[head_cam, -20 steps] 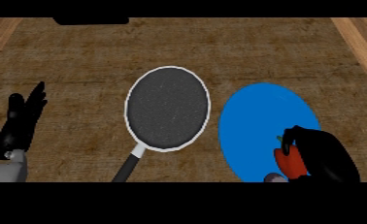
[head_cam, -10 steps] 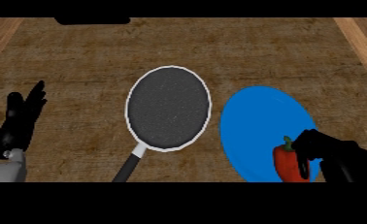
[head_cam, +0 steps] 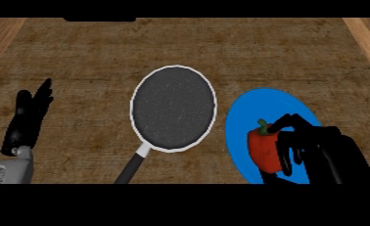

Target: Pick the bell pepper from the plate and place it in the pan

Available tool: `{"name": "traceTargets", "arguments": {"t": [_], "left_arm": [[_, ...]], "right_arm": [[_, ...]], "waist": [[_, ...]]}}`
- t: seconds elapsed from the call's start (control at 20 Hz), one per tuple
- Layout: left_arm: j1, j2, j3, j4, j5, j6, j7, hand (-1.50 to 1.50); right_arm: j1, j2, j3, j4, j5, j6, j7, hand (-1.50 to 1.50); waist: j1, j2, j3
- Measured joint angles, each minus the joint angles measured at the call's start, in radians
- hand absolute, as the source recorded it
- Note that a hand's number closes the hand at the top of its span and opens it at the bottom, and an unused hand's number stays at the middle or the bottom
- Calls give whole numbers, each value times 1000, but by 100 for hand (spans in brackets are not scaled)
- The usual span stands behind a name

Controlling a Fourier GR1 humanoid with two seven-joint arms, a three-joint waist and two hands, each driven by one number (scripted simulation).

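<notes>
Head view: grips the red bell pepper with the right hand, coming in from the lower right, dark fingers curled against the pepper's right flank. Holds it upright, green stem up, over the lower half of the blue plate, just right of the pan; cannot tell whether lifted or touching the plate. Rests the left hand at the left edge, fingers straight and up, well apart from the pan.
</notes>
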State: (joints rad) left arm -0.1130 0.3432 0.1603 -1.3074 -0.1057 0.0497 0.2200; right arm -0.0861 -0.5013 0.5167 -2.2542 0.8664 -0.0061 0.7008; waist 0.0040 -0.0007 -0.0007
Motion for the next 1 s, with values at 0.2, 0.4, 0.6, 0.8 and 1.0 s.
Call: {"name": "traceTargets", "arguments": {"t": [0.2, 0.4, 0.6, 0.8, 1.0], "left_arm": [[-13, -1, 4, 11, 2, -11, -1, 0], [-35, 3, 13, 19, 3, -16, 7, 0], [-34, -5, 5, -1, -10, -8, 21, 0], [-35, -8, 5, -7, -10, -16, 28, 0], [-29, -26, -5, 3, -27, -6, 10, 0]], "right_arm": [[-149, 150, 7, 140, 5, 17, 39, 150], [-269, 283, -18, 333, -14, -22, 16, 150], [-398, 398, -72, 552, -26, -65, -20, 150], [-469, 462, -65, 778, -39, -165, -69, 150], [-581, 486, -86, 1020, -111, -257, -140, 150]], "waist": [[7, 2, 0], [10, 4, 0], [13, 4, 1], [15, 4, 1], [21, 7, 1]]}}
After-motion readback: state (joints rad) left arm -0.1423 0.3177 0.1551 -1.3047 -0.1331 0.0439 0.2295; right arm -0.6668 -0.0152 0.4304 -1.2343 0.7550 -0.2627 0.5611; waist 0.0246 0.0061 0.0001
